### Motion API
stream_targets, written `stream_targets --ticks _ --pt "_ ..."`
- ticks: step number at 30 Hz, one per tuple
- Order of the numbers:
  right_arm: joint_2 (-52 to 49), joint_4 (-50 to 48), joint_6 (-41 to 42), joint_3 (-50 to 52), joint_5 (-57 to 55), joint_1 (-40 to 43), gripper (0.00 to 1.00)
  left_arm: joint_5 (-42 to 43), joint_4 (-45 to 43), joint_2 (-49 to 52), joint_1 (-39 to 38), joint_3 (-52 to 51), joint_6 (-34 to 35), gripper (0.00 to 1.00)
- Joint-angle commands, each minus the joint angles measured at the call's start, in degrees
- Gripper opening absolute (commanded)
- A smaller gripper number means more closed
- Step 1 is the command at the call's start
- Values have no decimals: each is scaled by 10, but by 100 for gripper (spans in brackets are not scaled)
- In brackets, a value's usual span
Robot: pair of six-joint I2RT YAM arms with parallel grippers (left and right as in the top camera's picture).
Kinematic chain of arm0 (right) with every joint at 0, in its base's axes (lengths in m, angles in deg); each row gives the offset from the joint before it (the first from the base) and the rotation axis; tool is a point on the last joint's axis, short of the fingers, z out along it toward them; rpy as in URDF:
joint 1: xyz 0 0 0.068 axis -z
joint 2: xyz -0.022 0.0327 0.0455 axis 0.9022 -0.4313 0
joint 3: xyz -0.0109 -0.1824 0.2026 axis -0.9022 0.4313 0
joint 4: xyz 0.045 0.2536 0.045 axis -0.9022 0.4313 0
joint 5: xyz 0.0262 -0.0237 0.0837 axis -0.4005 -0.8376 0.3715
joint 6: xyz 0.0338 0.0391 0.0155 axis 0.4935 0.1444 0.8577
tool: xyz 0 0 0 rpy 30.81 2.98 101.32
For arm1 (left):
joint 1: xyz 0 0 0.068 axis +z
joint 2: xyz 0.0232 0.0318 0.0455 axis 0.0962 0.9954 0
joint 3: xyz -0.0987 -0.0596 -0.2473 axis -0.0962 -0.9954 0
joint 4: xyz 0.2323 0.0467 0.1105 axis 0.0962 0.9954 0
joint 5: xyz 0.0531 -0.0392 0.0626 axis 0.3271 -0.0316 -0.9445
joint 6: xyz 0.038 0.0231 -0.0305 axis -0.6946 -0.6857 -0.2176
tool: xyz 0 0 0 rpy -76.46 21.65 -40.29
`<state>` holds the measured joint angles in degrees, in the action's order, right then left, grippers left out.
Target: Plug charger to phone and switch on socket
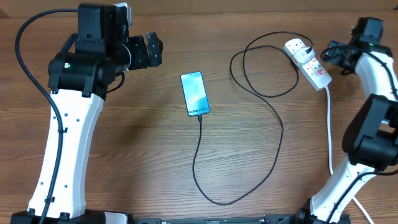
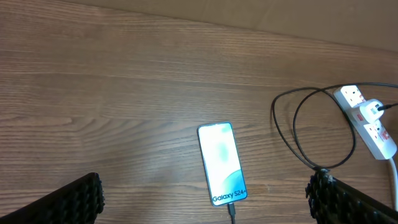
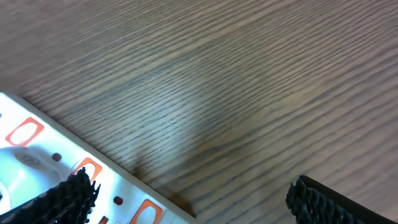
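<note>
My left fingers [image 1: 151,50] spread wide and empty, up-left of the phone [image 1: 195,94], phone lit on the wooden counter [image 1: 137,155], charger [image 1: 282,127] tip at its bottom edge, cable looping right of the phone to the socket [image 1: 308,62], my right fingers [image 1: 329,55] wide and empty, far right of the phone.

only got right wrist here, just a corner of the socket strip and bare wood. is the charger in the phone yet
Observer: Looks so. In the overhead view the charger cable meets the lower end of the phone, and the screen is lit.
Operator: where does the other end go
Observer: It loops back to the socket strip, at the end away from its white cord.
Operator: left arm near me
Observer: No. The left fingers are open, on the far side of the phone from you.
</note>
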<state>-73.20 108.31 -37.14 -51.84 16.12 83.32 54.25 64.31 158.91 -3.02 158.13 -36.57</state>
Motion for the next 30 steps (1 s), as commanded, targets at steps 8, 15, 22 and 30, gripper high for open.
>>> stream_targets --ticks 8,15,22,30 --pt "-37 -19 -6 -1 71 6 100 -7 -1 6 -1 1 1 100" --pt "-51 -34 -6 -1 50 -2 100 -7 -1 6 -1 1 1 100" --pt "-54 -36 -6 -1 50 -10 100 -7 -1 6 -1 1 1 100" --pt "-71 -36 -2 -1 43 -18 100 -7 -1 6 -1 1 1 100"
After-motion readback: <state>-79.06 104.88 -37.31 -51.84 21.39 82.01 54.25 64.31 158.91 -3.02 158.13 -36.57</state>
